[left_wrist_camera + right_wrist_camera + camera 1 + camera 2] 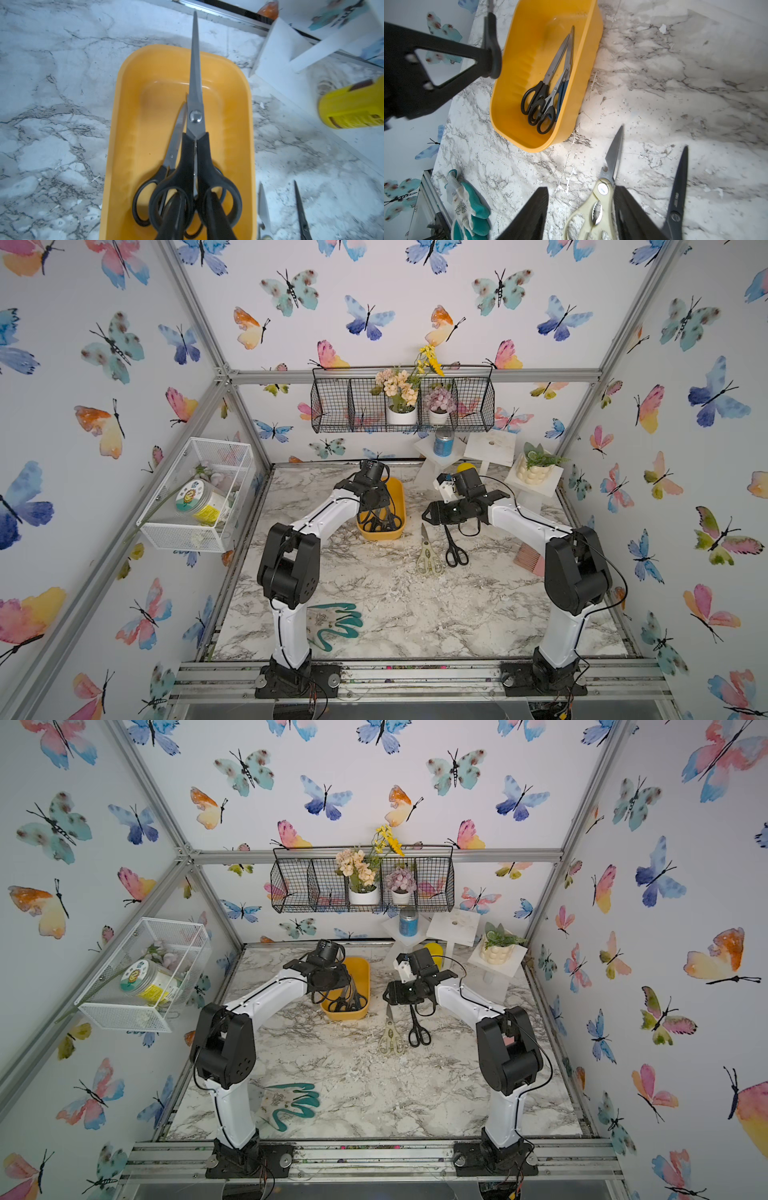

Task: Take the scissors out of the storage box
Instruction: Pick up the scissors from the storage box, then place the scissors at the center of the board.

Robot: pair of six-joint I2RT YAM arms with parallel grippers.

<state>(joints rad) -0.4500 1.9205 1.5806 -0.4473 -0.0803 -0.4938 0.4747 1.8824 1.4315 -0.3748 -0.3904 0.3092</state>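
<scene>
The yellow-orange storage box (400, 493) (362, 974) (128, 124) (517, 62) stands on the marble table, left of centre. My left gripper (376, 516) (195, 196) hangs over its near end, shut on a long black-handled pair of scissors (195, 104). One finger (176, 216) sits in each handle loop and the blades point away over the box. Three more pairs of scissors (544, 99) lie inside. Cream-handled shears (428, 558) (591, 209) and black scissors (455, 551) (677, 197) lie on the table to the right. My right gripper (427, 516) (580, 199) hovers open above the shears.
A green glove (336, 624) (467, 207) lies near the front left. A yellow can (351, 108) and white stands (490, 448) crowd the back right. A pink brush (528, 560) lies by the right arm. A white mesh basket (195, 493) juts from the left wall.
</scene>
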